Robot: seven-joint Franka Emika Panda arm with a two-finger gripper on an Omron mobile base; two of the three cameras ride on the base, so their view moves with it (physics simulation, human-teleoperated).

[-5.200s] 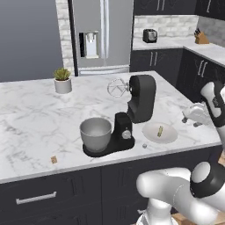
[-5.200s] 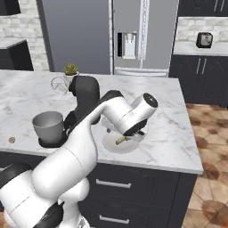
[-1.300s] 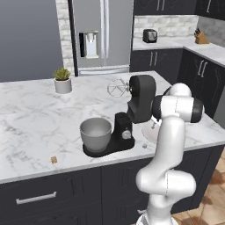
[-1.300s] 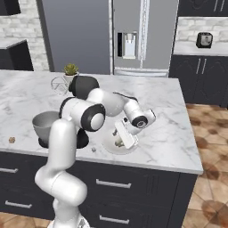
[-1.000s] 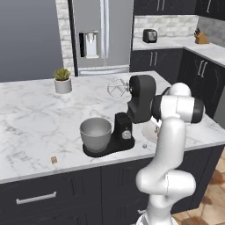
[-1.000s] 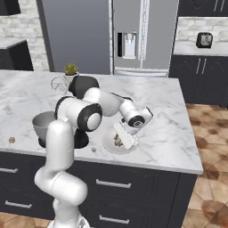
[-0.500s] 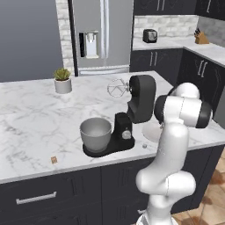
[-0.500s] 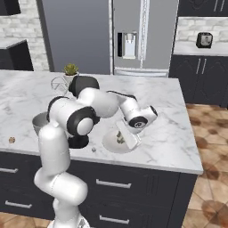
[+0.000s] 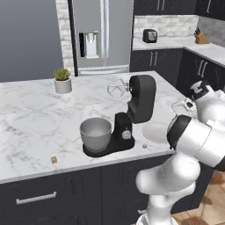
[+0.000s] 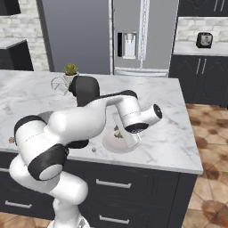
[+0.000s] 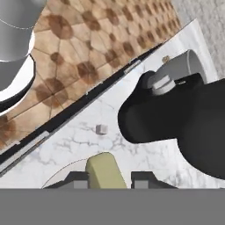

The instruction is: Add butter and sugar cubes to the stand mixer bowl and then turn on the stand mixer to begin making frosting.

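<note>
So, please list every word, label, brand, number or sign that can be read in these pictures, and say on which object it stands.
None: no readable text in any view.
Stand mixer: plain black body, no brand or label visible.
Mixer knob: any marks are too small to read.
Fridge: the dispenser panel shows no legible writing.
Toaster: too small and blurred to tell.
Bowl, butter: no markings.
</note>
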